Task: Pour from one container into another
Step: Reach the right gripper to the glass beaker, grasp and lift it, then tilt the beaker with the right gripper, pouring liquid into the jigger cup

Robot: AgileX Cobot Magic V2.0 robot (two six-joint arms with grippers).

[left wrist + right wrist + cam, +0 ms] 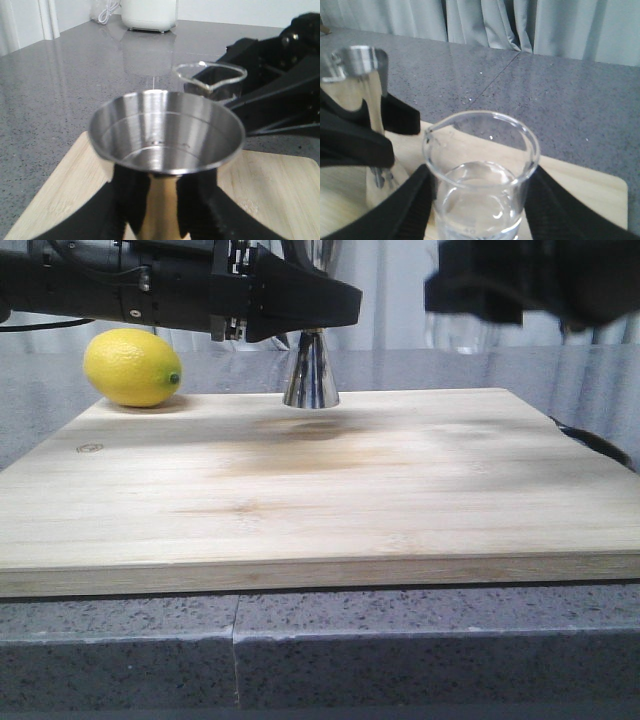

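Observation:
The steel jigger [310, 375] stands on the far part of the wooden board [320, 490]. My left gripper [300, 310] is shut on its narrow waist. In the left wrist view the jigger [165, 132] shows an open, empty-looking top cup, with the black fingers [125, 200] on either side of the stem below it. My right gripper [480, 200] is shut on the clear glass beaker [480, 170], which is upright and holds clear liquid. The beaker [210, 80] hangs beside the jigger, apart from it, pour lip turned toward it. The right gripper [470, 290] is blurred at the top of the front view.
A yellow lemon [133, 367] lies at the board's far left corner. A black cable [590, 440] runs by the board's right edge. The grey speckled counter [400, 640] surrounds the board. A white appliance [149, 15] stands far back on it.

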